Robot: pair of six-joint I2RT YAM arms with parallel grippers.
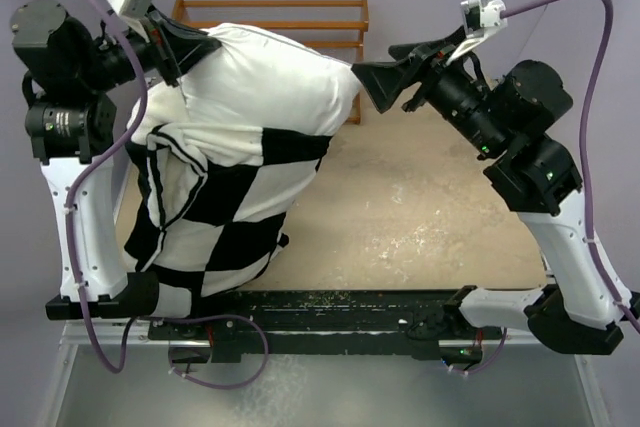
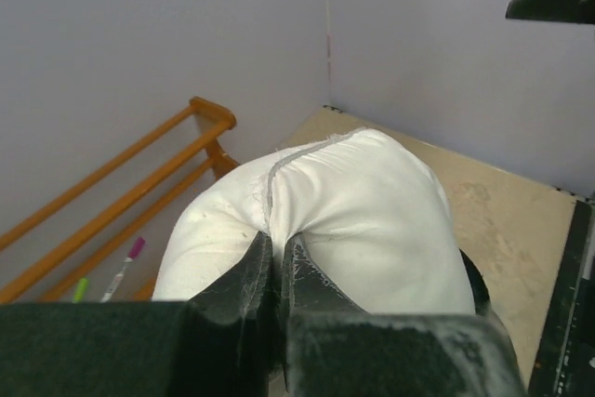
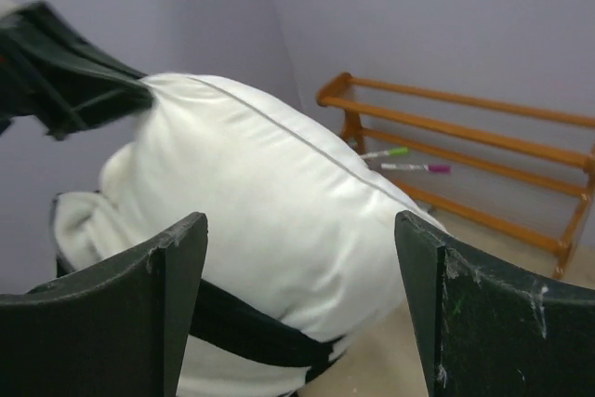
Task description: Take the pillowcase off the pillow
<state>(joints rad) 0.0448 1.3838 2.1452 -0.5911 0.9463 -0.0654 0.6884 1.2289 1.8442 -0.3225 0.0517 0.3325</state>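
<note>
The plump white pillow (image 1: 270, 77) is held up off the table, its upper half bare. The black and white checkered pillowcase (image 1: 220, 217) covers its lower half and hangs down to the near edge. My left gripper (image 1: 203, 45) is shut on the pillow's top left corner; in the left wrist view the gripper (image 2: 277, 253) pinches the seam of the pillow (image 2: 363, 202). My right gripper (image 1: 368, 87) is open and empty, just off the pillow's right corner. In the right wrist view the right gripper (image 3: 302, 267) frames the pillow (image 3: 270, 183) and a black band of the pillowcase (image 3: 251, 327).
A wooden rack (image 1: 300, 17) stands against the back wall behind the pillow, and shows in the left wrist view (image 2: 121, 192) and right wrist view (image 3: 465, 123) with coloured markers (image 3: 414, 166) on it. The beige table (image 1: 420, 217) lies to the right.
</note>
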